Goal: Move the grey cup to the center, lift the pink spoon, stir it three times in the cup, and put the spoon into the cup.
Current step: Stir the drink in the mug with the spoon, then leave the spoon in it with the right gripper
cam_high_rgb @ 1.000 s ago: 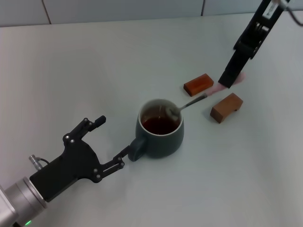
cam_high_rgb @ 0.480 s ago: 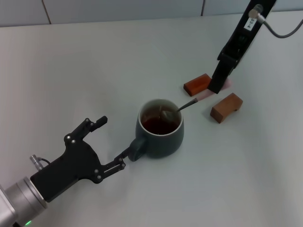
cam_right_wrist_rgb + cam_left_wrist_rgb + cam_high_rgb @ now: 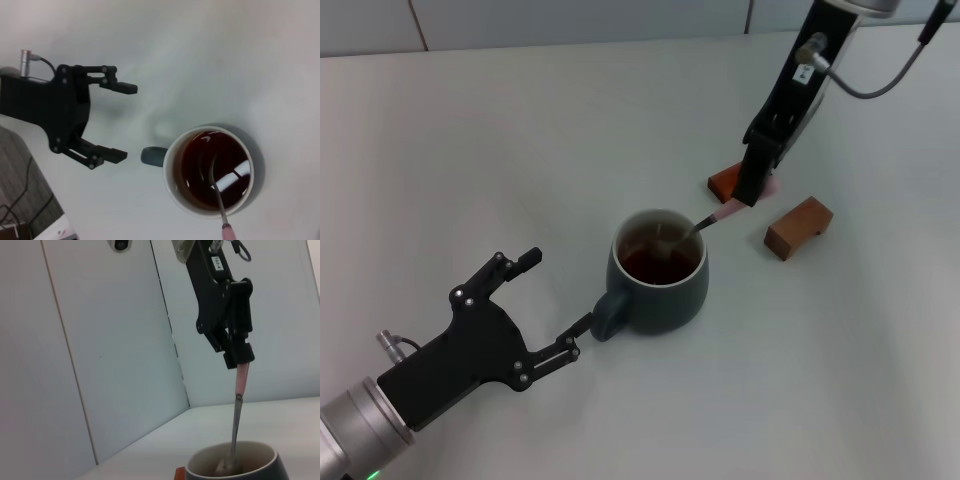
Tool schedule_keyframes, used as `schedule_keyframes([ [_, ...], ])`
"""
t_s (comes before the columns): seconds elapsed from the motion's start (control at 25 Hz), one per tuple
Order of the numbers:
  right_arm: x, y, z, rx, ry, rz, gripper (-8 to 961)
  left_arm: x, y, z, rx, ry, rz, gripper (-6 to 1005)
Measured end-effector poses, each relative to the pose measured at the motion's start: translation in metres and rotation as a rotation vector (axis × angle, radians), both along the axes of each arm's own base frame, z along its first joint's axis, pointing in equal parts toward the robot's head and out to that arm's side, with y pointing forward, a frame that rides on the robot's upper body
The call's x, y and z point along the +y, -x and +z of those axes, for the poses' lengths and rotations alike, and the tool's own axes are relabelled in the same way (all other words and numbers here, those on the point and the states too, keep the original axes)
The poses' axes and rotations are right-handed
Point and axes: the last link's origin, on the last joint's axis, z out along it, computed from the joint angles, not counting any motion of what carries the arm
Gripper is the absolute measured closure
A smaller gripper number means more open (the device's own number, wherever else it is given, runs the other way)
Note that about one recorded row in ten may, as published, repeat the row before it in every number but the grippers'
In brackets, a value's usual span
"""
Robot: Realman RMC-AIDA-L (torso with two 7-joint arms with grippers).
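The right gripper (image 3: 752,192) pinches the pink spoon (image 3: 705,222), its bowl below in the grey cup (image 3: 658,272). The right wrist view shows the left gripper (image 3: 116,121) spread wide beside the handle.

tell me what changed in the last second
The right gripper, shut on the pink spoon, moved toward the robot's left, closer to the grey cup, tipping the spoon steeper with its bowl still in the liquid. The cup, the open left gripper beside its handle and both wooden blocks stayed put.
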Motion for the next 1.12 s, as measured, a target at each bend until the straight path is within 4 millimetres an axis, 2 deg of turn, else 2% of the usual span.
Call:
schedule_keyframes([
  [0.52, 0.0, 0.007, -0.027, -0.107, -0.001, 0.06, 818, 0.0, 0.003, 0.002, 0.012, -0.002, 0.001, 142],
  [0.76, -0.01, 0.022, -0.041, -0.061, 0.059, 0.073, 815, 0.0, 0.004, 0.002, 0.016, -0.003, 0.002, 142],
  [1.12, -0.007, 0.022, -0.042, -0.084, 0.039, 0.088, 810, -0.002, 0.005, 0.002, 0.017, -0.003, 0.007, 142],
])
